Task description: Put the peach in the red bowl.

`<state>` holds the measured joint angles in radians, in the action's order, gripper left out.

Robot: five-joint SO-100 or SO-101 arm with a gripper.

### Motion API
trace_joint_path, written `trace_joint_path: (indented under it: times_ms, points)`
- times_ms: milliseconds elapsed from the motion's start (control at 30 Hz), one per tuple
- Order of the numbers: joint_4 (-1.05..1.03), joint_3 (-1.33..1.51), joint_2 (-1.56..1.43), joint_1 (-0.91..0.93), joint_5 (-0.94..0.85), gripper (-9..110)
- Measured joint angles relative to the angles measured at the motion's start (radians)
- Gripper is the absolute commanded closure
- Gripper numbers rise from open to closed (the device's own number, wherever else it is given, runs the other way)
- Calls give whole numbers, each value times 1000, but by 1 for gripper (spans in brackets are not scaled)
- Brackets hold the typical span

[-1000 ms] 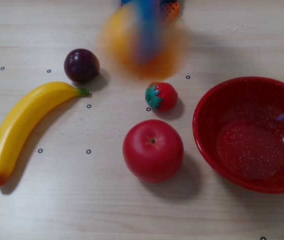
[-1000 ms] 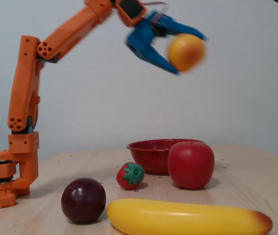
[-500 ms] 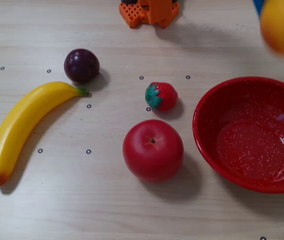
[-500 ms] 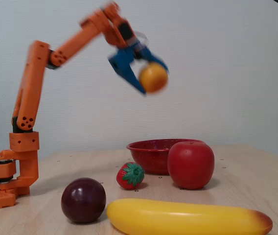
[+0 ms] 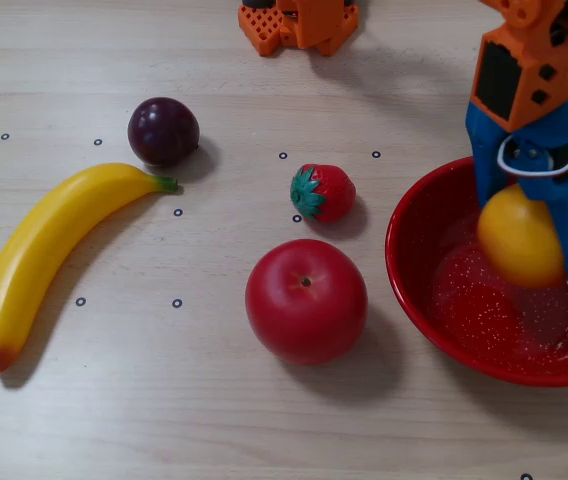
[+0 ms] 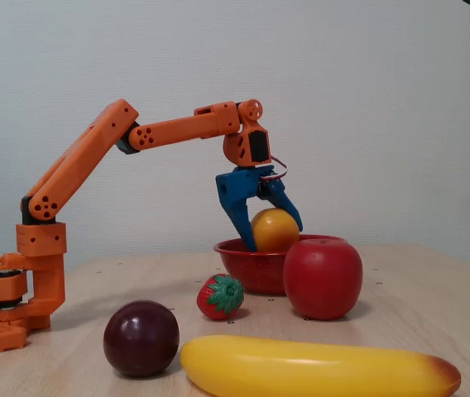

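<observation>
The blue pincer [image 5: 536, 262] is closed around the peach [image 5: 520, 242] and holds it between its two fingers. In the fixed view the peach [image 6: 275, 230] sits just above the rim of the red bowl [image 6: 256, 266], partly sunk below it; whether it touches the bowl's bottom I cannot tell. From above, the peach is over the middle of the bowl [image 5: 414, 270]. On the worktop [image 5: 214, 400], left of the bowl, are an apple [image 5: 306, 300], a strawberry [image 5: 322, 193], a plum [image 5: 163, 130] and a banana [image 5: 49, 255], all apart from each other. The arm [image 6: 94, 157] reaches from its orange base.
</observation>
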<state>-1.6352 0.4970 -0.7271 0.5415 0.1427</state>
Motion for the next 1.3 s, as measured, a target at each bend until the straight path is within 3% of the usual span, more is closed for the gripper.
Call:
trace_joint_path:
  times_ms: [133, 367, 433, 533, 567, 600, 867, 1300]
  points:
    - [0, 0, 0, -11, 9, 51]
    - [2, 0, -3, -89, 23, 51]
    - [15, 8, -11, -95, 21, 61]
    - [61, 95, -101, -100, 35, 91]
    - [84, 137, -156, -104, 35, 100]
    - [114, 186, -224, -107, 35, 101]
    - [402, 770, -887, -270, -31, 101]
    - [379, 1496, -1730, -479, -43, 101]
